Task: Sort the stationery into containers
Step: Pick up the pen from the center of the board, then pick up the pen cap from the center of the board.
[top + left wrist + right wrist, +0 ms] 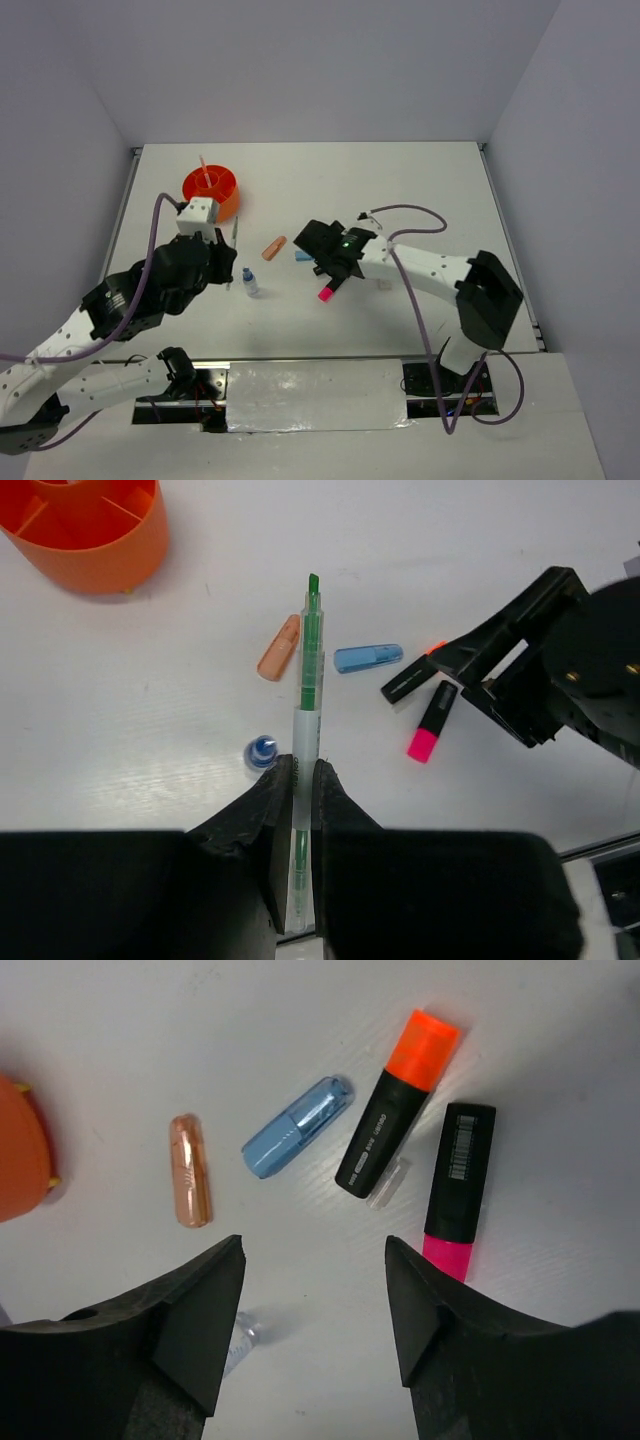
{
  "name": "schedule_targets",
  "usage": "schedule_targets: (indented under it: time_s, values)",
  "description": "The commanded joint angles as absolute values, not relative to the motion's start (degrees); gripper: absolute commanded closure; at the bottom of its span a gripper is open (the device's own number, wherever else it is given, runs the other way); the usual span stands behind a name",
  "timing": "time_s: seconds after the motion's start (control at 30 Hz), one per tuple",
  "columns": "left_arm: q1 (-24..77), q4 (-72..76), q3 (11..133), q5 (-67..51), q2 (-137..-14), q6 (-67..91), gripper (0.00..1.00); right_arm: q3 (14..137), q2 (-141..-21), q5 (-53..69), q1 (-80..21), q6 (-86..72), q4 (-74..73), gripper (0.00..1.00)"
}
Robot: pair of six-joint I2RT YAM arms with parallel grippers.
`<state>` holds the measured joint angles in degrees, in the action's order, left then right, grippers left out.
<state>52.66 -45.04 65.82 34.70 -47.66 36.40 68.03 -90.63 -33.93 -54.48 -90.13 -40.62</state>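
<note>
A round bright-orange plastic desk organiser stands far left. The left gripper is clamped on a thin green pen, whose long axis runs crosswise through the jaws, sticking out on both sides. A blue-capped clear bottle stands just beside it. Right of these lie a salmon piece, a light-blue piece, an orange-capped black highlighter and a pink-capped black highlighter, caps pointing opposite ways. Above the table, the right gripper holds nothing, jaws apart.
</note>
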Motion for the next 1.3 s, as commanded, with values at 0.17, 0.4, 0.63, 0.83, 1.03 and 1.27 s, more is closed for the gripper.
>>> schedule_targets:
  time_s: [0.17,0.4,0.63,0.83,1.03,1.27]
  values:
    - [52.6,-39.2,55.6,34.5,-38.2,29.9,1.00,78.7,-104.2,-34.5,-56.7,-104.5,-54.7,0.47]
    - [52.4,-41.3,54.1,35.4,-36.7,31.0,1.00,79.6,-107.6,-34.5,-56.5,-107.0,-55.7,0.59]
    - [52.3,-41.9,53.9,35.9,-36.4,31.6,1.00,80.6,-109.6,-34.8,-56.4,-108.0,-57.0,0.64]
    - [52.4,-41.9,53.8,35.7,-36.2,31.7,1.00,80.7,-111.0,-34.8,-55.5,-107.1,-55.4,0.64]
    - [52.4,-41.5,53.5,35.2,-35.4,31.5,1.00,81.4,-112.8,-34.5,-54.1,-105.3,-54.3,0.64]
    - [52.4,-41.4,53.4,34.5,-35.5,31.3,1.00,81.0,-114.3,-33.7,-53.1,-103.5,-52.1,0.64]
